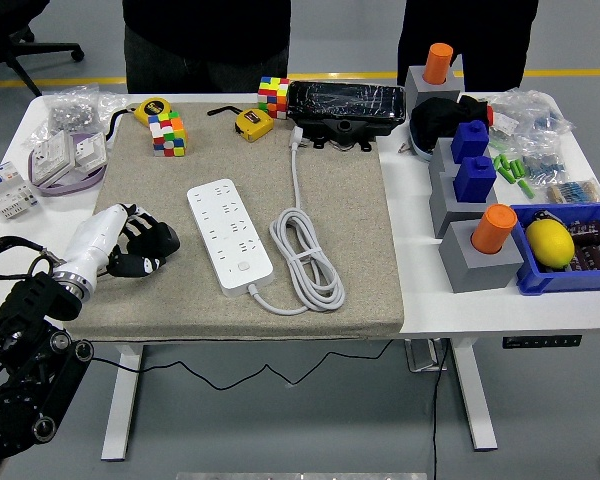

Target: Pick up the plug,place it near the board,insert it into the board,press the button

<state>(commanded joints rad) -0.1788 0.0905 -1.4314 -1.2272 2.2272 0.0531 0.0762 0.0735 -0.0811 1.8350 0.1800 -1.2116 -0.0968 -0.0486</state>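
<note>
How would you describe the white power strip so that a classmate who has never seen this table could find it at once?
Start at the beige fabric mat covering the white table's middle. Near the mat's centre lies the long white rectangular power strip, angled, with its coiled white cable to its right. It alone has rows of socket holes, and the robot's left hand sits to its left.

The left arm (25, 345) is built of chunky black segments with rounded joint housings; small round silver screws and a bearing-like disc show on the lowest housing at the near left corner. A thin black cable loops out from the arm's upper side near the wrist. A ribbed silver ring joins the black arm to a smooth white forearm shell (92, 240). Beyond it, the left robot hand (143, 247) is black with small white marks on its fingers (157, 240).
</note>
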